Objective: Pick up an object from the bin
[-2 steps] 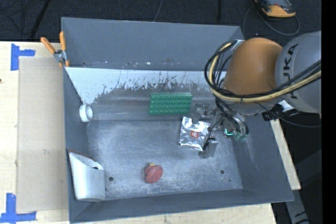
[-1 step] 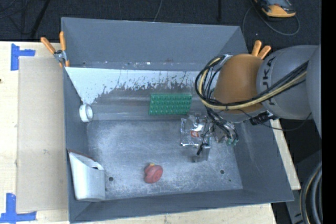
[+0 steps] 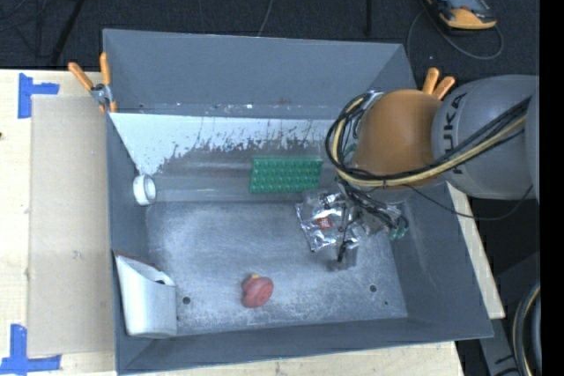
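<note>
Showed the claw down in the right half of the grey bin, beneath the arm's orange wrist cover and looped cables. Placed the claw right against a crumpled wad of silver foil (a spot of red showing among its folds), touched by that wad on the upper-left side. Could not tell how far open the claw stood, nor whether it had hold of the foil or of anything else. Found a green studded block up and to the left of the claw, near the foil but apart from it. Found a clear tube with a white cap lying flat farther left of the claw, one end at the block's edge. Noted a small reddish lump below and to the left of the claw, well apart, alone on the floor. Noted a white cup on its side, farthest left of the claw, in the bin's near left corner.
</note>
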`<action>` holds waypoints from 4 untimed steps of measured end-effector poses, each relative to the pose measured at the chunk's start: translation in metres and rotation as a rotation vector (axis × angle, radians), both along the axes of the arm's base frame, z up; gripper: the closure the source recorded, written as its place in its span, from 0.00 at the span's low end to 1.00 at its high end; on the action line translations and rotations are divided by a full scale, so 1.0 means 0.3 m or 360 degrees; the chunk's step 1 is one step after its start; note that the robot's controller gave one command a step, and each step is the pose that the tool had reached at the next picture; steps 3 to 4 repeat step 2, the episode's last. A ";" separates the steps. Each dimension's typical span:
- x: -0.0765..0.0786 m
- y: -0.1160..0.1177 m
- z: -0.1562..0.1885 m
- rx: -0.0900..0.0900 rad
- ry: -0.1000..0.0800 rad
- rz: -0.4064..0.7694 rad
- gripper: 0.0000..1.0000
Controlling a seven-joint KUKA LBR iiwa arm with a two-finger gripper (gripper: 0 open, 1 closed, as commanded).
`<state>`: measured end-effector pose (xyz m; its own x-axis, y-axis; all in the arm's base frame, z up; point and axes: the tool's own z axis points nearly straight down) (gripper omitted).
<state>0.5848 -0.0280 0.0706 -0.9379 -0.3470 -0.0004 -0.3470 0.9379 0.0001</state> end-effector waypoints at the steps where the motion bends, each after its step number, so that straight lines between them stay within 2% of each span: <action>1: 0.000 -0.001 0.001 0.0001 0.0000 -0.0004 1.00; 2: 0.080 -0.026 0.451 -0.0002 -0.0017 -0.0030 1.00; 4: 0.080 -0.026 0.451 -0.0002 -0.0017 -0.0030 1.00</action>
